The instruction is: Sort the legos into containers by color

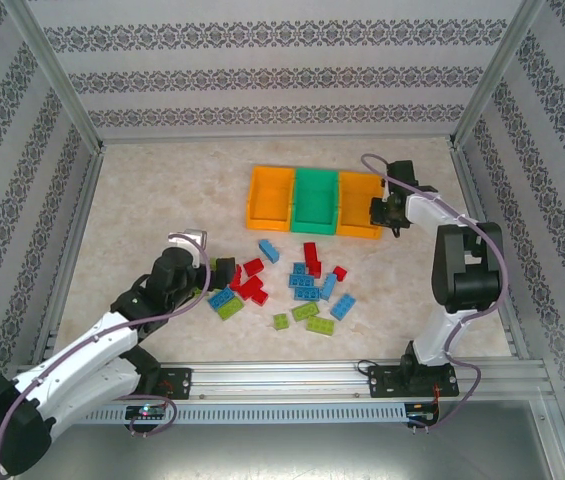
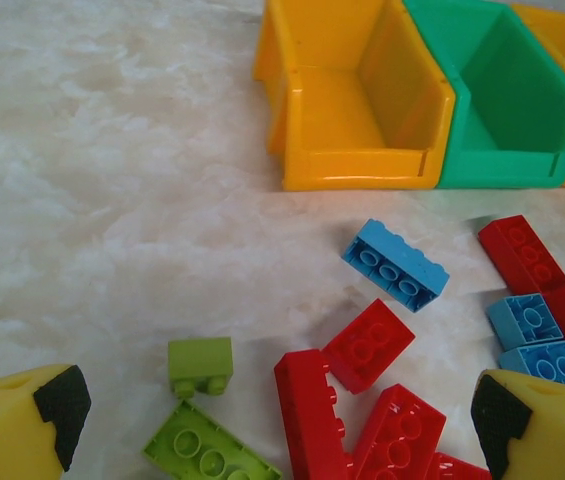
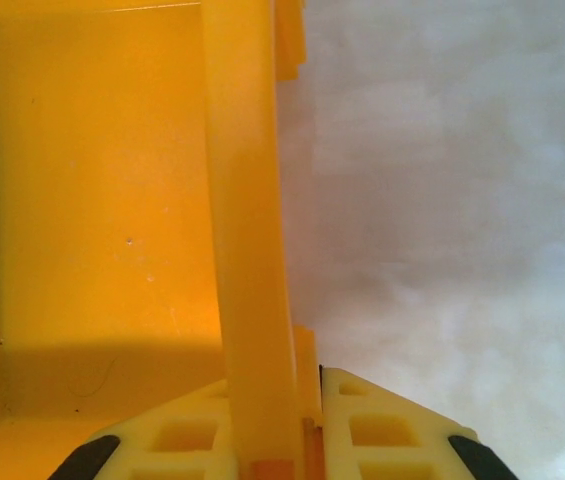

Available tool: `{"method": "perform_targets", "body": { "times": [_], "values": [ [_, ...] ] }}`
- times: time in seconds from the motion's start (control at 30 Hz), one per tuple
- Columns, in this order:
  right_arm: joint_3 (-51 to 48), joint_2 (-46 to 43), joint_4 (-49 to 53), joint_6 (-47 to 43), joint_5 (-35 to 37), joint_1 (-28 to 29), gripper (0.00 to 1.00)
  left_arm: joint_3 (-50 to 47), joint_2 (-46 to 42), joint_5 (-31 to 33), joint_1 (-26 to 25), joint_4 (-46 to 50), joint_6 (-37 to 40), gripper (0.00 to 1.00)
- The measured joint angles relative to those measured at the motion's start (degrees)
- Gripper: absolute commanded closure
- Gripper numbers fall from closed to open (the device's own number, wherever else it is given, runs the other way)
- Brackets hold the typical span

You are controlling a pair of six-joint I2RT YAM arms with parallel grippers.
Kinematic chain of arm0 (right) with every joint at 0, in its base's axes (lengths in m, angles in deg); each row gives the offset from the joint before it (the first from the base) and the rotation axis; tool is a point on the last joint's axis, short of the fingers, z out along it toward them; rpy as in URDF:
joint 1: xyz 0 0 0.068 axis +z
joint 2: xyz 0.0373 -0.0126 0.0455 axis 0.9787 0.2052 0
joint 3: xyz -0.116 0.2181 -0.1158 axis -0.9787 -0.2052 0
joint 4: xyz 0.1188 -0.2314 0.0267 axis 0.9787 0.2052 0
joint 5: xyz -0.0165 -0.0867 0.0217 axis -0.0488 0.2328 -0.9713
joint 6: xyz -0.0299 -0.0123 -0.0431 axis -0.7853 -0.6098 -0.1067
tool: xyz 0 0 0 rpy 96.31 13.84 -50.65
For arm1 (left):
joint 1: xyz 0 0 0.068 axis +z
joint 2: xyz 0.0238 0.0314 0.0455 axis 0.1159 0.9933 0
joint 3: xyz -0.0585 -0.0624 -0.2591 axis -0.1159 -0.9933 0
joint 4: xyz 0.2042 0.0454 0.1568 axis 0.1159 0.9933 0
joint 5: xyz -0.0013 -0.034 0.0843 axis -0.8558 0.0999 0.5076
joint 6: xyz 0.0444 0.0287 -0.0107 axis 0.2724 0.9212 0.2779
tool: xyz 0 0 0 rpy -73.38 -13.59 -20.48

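From above, the containers [image 1: 314,222] stand in a row toward the far middle of the table [image 1: 142,220]: a left orange bin [image 1: 270,192], a green bin [image 1: 316,195] and a right orange bin [image 1: 357,203], joined side by side. The legos [image 1: 292,285] lie scattered on the table just in front of them, with red, blue and lime green mixed. The left gripper [image 1: 224,270] hangs at the left edge of that scatter. Its wrist camera adds the detail that its jaws stand wide apart. Red bricks [image 2: 367,345] lie between the yellow fingertips, two lime green bricks [image 2: 200,362] lie left of those, and a blue brick [image 2: 395,263] lies apart, nearer the left orange bin. The top view places the right gripper [image 1: 382,212] at the outer wall of the right orange bin. The right wrist camera makes the grip plain: its fingers [image 3: 392,430] are clamped on that wall [image 3: 247,250], one inside the bin and one outside over bare table.
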Motion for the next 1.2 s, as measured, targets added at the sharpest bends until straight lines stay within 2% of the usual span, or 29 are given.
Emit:
{"method": "perform_targets", "body": {
  "times": [0.13, 0.23, 0.33, 0.4, 0.5, 0.67, 0.87, 1.0, 1.2],
  "values": [
    [1.6, 1.3, 0.1, -1.9, -0.2, 3.4, 0.83, -0.9, -2.0, 0.4, -0.2, 0.9, -0.6, 0.00],
    [2.8, 2.3, 0.1, -2.3, -1.0, 4.9, 0.76, -1.0, -2.7, 0.5, -0.2, 1.4, -0.8, 0.00],
    [3.5, 2.9, 0.0, -2.6, -1.9, 5.1, 0.50, -1.1, -3.3, 0.5, -0.2, 1.9, -1.2, 0.00],
    [4.3, 3.2, -0.2, -3.0, -1.9, 4.9, 0.25, -1.2, -3.6, 0.9, -0.2, 2.9, -1.7, 0.00],
    [4.7, 3.0, -0.8, -4.2, -1.8, 4.9, 0.16, -1.1, -3.5, 2.4, -0.2, 5.2, -2.6, 0.01],
    [2.4, -2.0, -1.1, -4.5, -1.6, 4.9, 0.11, -1.1, -3.3, 3.7, -0.2, 8.0, -4.2, 0.00],
    [-6.0, -18.5, -1.2, -1.3, -2.5, 6.7, 0.10, -1.3, -2.6, 3.8, -0.3, 8.1, -6.3, 0.00],
    [-14.5, -26.8, -0.3, 2.6, -2.7, 12.8, 0.11, -2.4, -2.5, 2.3, -0.5, 8.1, -7.1, 0.00],
    [-25.4, -31.1, 1.4, 12.0, -0.3, 25.3, 0.14, -3.8, -2.2, -0.5, -1.0, 7.8, -8.3, 0.00]
  ]
}}
